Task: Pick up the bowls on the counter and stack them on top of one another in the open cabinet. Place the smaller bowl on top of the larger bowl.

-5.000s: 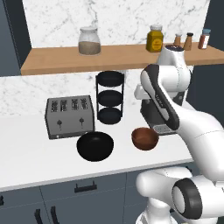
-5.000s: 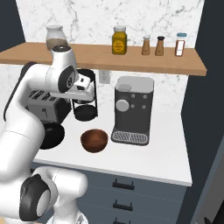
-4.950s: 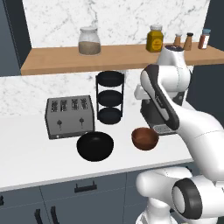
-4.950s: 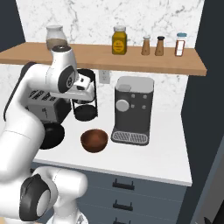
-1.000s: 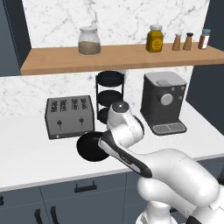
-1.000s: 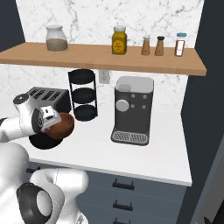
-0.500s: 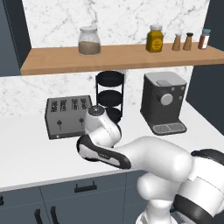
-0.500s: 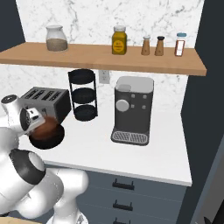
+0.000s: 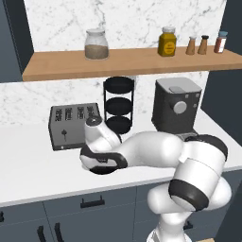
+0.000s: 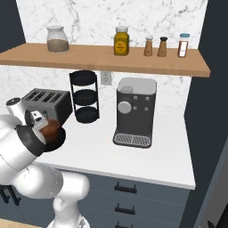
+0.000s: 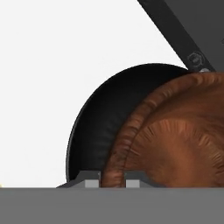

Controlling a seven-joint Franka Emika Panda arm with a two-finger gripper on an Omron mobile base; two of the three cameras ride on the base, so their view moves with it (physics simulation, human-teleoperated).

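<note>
My gripper (image 11: 112,181) is shut on the rim of the smaller bowl (image 11: 175,140), reddish-brown and ribbed, which fills the lower right of the hand view. Directly beneath it sits the larger bowl (image 11: 98,127), glossy black, on the white counter (image 11: 48,65); the brown bowl overlaps its right half. From the right base camera the smaller bowl (image 10: 52,127) hangs at my hand in front of the toaster (image 10: 49,102), just above the black bowl's edge (image 10: 59,139). The wooden shelf (image 9: 132,61) runs along the marble wall above.
A black three-tier rack (image 9: 118,105) stands behind my arm, with a coffee machine (image 9: 176,105) to its right. The toaster (image 9: 71,124) is close behind the bowls. A glass jar (image 9: 96,44), a yellow jar (image 9: 168,42) and small bottles (image 9: 204,44) occupy the shelf.
My arm has swung left and down with the brown bowl, bringing it from beside the black bowl to over it near the toaster.
</note>
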